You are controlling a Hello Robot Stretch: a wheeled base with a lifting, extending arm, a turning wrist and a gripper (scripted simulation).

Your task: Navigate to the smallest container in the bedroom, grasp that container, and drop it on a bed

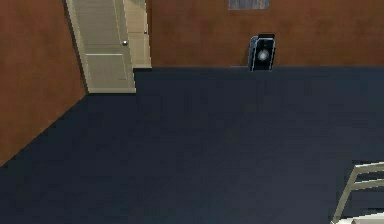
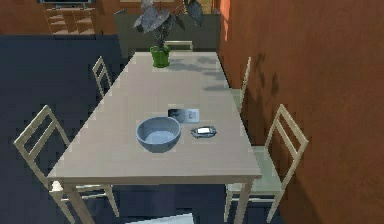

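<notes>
Blue-grey bowl (image 2: pixel 158 134) on dining table: probably stiff, light, smooth-walled, breakable. Best taken by the rim, one wall between the fingers. Cannot tell the tool state.

**Navy floor, rust walls, pale wood**

The floor (image 1: pixel 200 140) is a deep navy, plain and unpatterned. The walls (image 1: pixel 190 30) are a rusty orange-brown. The panelled door (image 1: pixel 100 40) is cream. A black-framed panel (image 1: pixel 262 52) against the wall has a pale bluish glow at its centre. The dining table (image 2: pixel 130 100) has a light beige top, and the chairs (image 2: pixel 280 140) around it are pale cream wood. The bowl (image 2: pixel 158 134) is grey-blue. The plant pot (image 2: pixel 160 57) is bright green, with dark grey leaves (image 2: pixel 155 20) above it. A small flat device (image 2: pixel 204 131) is grey with a white centre.
</notes>
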